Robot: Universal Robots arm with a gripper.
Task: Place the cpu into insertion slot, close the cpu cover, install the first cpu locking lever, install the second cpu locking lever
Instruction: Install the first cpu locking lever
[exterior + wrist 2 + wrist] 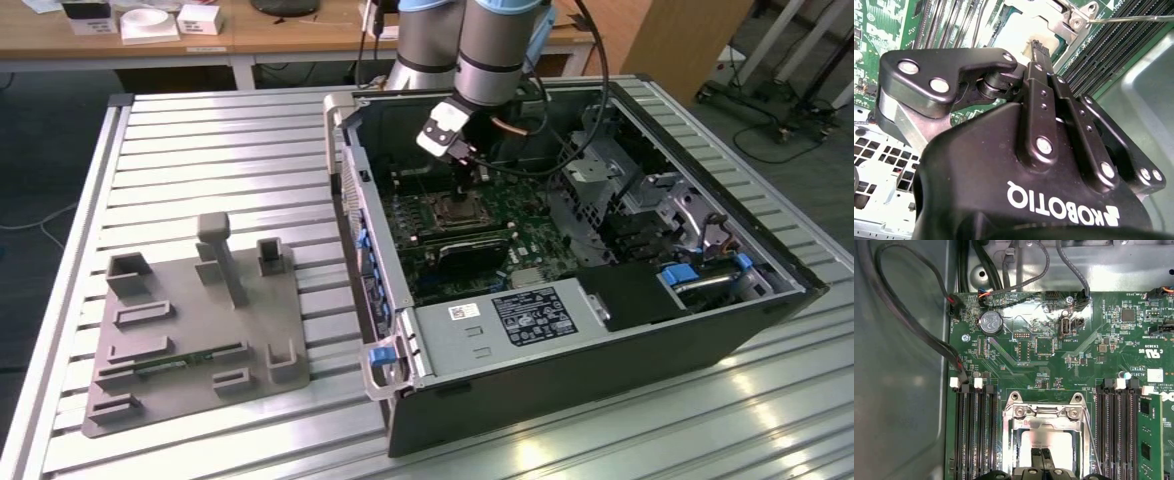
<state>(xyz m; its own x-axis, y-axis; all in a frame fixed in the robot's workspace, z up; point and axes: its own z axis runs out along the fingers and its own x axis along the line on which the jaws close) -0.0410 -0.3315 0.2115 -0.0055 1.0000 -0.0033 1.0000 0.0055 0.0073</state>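
Gripper upper-centre of exterior view, fingers pinched shut, empty, tips over cpu within cpu cover window. Cover step, prob.; calls for steady downward press.

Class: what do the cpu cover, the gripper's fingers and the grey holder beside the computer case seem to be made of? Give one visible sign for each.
The cpu cover: bare silver metal, likely steel; it glints. Fingers of the gripper: smooth black, probably coated metal, with bright screw heads. Grey holder: matte, even grey, possibly plastic; the look leaves it open.
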